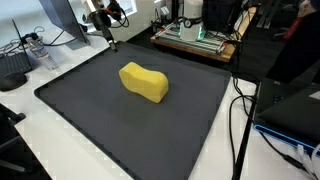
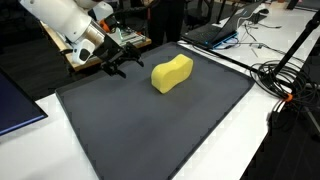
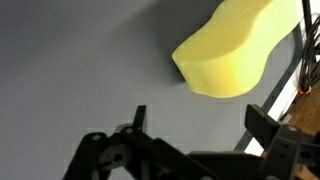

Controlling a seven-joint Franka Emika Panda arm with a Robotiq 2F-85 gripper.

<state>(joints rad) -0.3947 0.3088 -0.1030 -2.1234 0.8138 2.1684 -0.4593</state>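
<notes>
A yellow sponge [image 1: 144,82] shaped like a peanut lies on the dark grey mat [image 1: 100,120]; it also shows in the other exterior view [image 2: 172,73] and in the wrist view [image 3: 235,50]. My gripper [image 2: 117,64] hangs open and empty above the mat near its edge, apart from the sponge. In an exterior view it is at the far corner [image 1: 110,42]. In the wrist view the two fingers [image 3: 195,125] are spread wide with bare mat between them, the sponge just beyond them.
The mat [image 2: 150,130] lies on a white table. Cables [image 2: 285,75] run along one side. A laptop [image 2: 215,30] and equipment [image 1: 200,35] stand behind the mat. A dark device [image 1: 12,80] sits off the mat's corner.
</notes>
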